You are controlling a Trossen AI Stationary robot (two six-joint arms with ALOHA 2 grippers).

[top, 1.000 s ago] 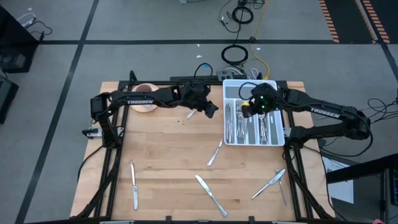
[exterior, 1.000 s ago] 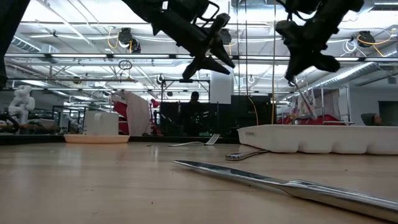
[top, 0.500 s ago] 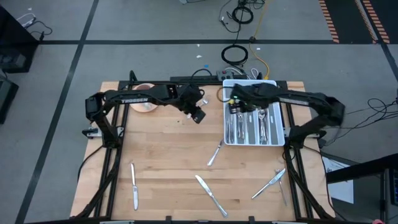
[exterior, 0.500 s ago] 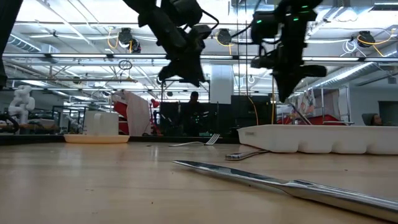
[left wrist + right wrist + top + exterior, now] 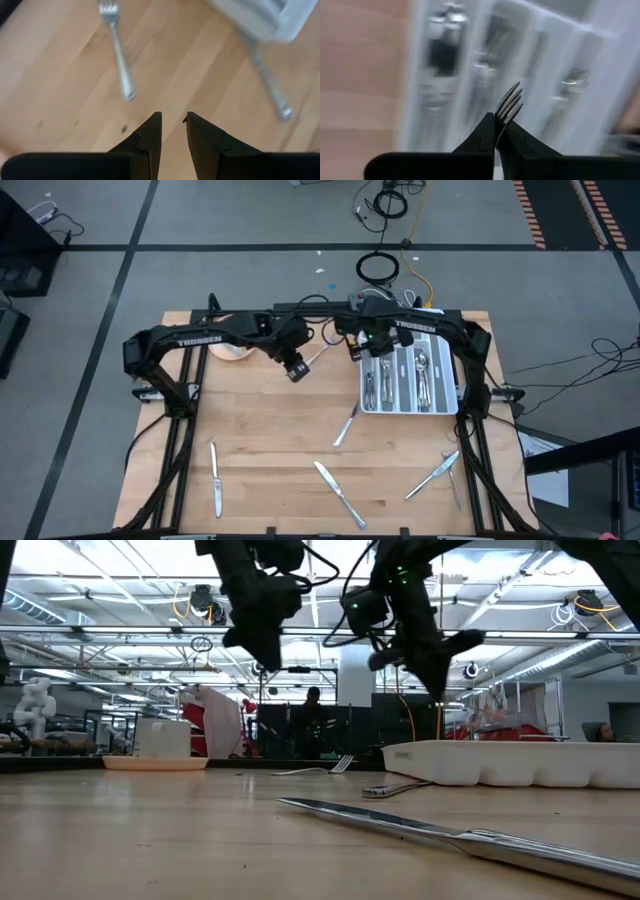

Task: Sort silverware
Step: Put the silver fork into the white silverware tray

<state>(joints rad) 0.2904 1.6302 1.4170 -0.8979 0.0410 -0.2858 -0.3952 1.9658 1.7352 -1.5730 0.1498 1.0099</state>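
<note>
Silverware: slender, shiny silver pieces. Several lying lengthwise in the compartments of the white tray [image 5: 452,385] at about 2 o'clock on the table [image 5: 260,450]. Loose on the wood: a fork [image 5: 316,360] just left of the tray near 12 o'clock, a second fork [image 5: 346,426] near the middle, a knife [image 5: 338,493] at 6 o'clock, another knife [image 5: 215,478] at 8 o'clock, two crossed pieces [image 5: 440,473] at 4 o'clock.

Held piece: fork [image 5: 508,106], tines sticking out past the tips of the right gripper [image 5: 496,134]; jaws clamped together on its handle, raised over the tray's left edge.

Left gripper [image 5: 172,123]: raised above bare wood near 11 o'clock, jaws slightly apart, holding nothing; a fork and a second utensil handle on the table beyond the tips.

Writing: "TROSSEN" in white on both arms, readable from above.

Pink bowl [image 5: 230,350]: at 11 o'clock, partly under the left arm.

High view only: full spread of loose pieces and tray compartments.

Low view only: knife blade lying large in the foreground, both grippers well clear of the tabletop, a person far back in the room.

Right wrist view only: the held fork's tines.
</note>
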